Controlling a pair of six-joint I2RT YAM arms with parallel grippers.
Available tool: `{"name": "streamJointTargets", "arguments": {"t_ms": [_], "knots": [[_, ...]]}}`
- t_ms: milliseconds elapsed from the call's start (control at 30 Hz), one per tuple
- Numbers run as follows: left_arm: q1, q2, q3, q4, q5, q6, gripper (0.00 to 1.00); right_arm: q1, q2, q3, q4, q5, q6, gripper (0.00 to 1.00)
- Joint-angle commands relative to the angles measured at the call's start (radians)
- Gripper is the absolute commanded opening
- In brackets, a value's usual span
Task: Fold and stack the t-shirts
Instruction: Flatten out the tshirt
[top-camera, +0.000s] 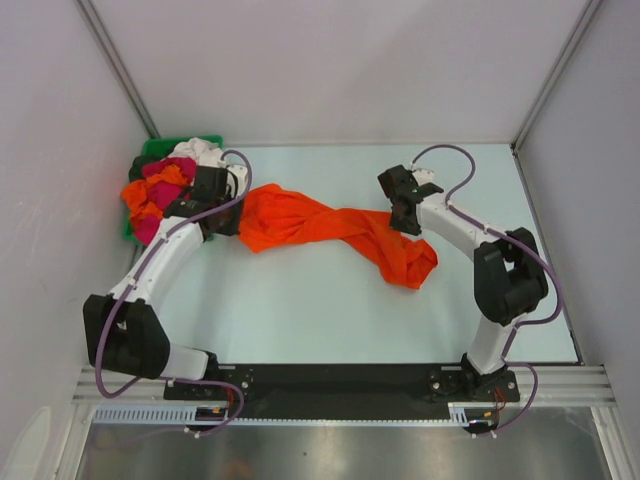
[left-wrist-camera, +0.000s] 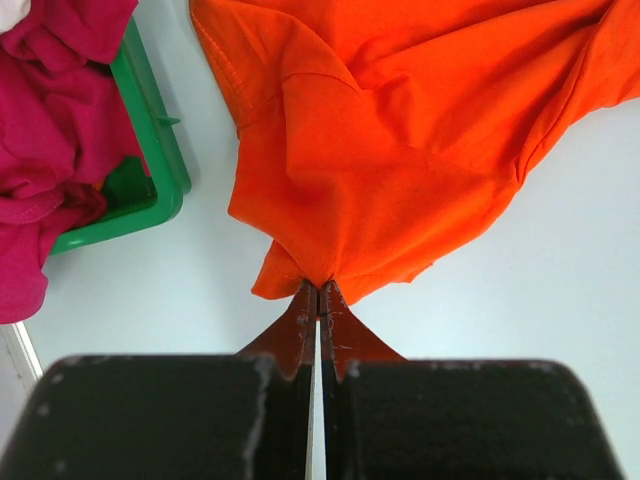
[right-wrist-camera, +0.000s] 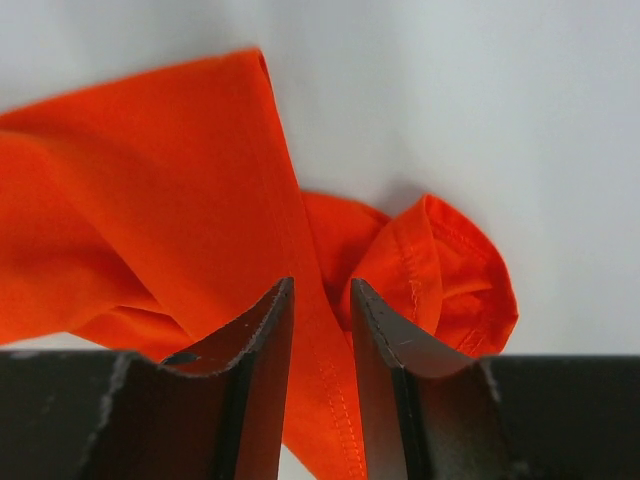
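Left wrist view is showing your left gripper (left-wrist-camera: 318, 292) pinched tight on a gathered corner of the orange t-shirt (left-wrist-camera: 400, 150), which is lying twisted across the table (top-camera: 300, 320), just beside the green bin (left-wrist-camera: 165, 170). Your right gripper (right-wrist-camera: 320, 288) is moving with its jaws narrowly apart above a hem at the opposite end; they are not biting yet. If they catch only one layer, spreading is risking a slip, and the twist is likely folding in as a crease
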Motion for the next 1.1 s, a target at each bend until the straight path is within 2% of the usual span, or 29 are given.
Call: {"name": "streamJointTargets", "arguments": {"t_ms": [0, 433, 500, 533, 600, 633, 800, 933, 1067], "knots": [[-0.005, 0.005, 0.048, 0.018, -0.010, -0.003, 0.00, 0.028, -0.027, -0.066, 0.049, -0.028, 0.030, 0.34], [-0.005, 0.002, 0.031, 0.015, 0.004, -0.014, 0.00, 0.064, -0.033, -0.158, 0.054, -0.054, 0.066, 0.32], [-0.005, -0.002, 0.027, 0.013, 0.001, -0.014, 0.00, 0.071, -0.027, -0.170, 0.054, -0.068, 0.072, 0.28], [-0.005, -0.009, 0.021, 0.012, 0.001, -0.014, 0.00, 0.073, -0.024, -0.175, 0.055, -0.077, 0.073, 0.17], [-0.005, -0.015, 0.017, 0.013, -0.001, -0.014, 0.00, 0.079, -0.018, -0.179, 0.049, -0.092, 0.078, 0.08], [-0.005, -0.021, 0.013, 0.012, -0.001, -0.015, 0.00, 0.082, -0.016, -0.184, 0.045, -0.093, 0.081, 0.00], [-0.005, -0.039, 0.017, 0.012, -0.008, -0.015, 0.00, 0.097, -0.094, -0.199, 0.048, -0.045, 0.084, 0.00], [-0.001, -0.059, 0.083, 0.009, -0.028, -0.009, 0.00, 0.050, -0.196, -0.115, 0.040, 0.018, 0.011, 0.00], [0.008, -0.052, 0.236, -0.013, -0.027, -0.003, 0.00, -0.034, -0.259, 0.084, 0.002, 0.036, -0.078, 0.00]]}}
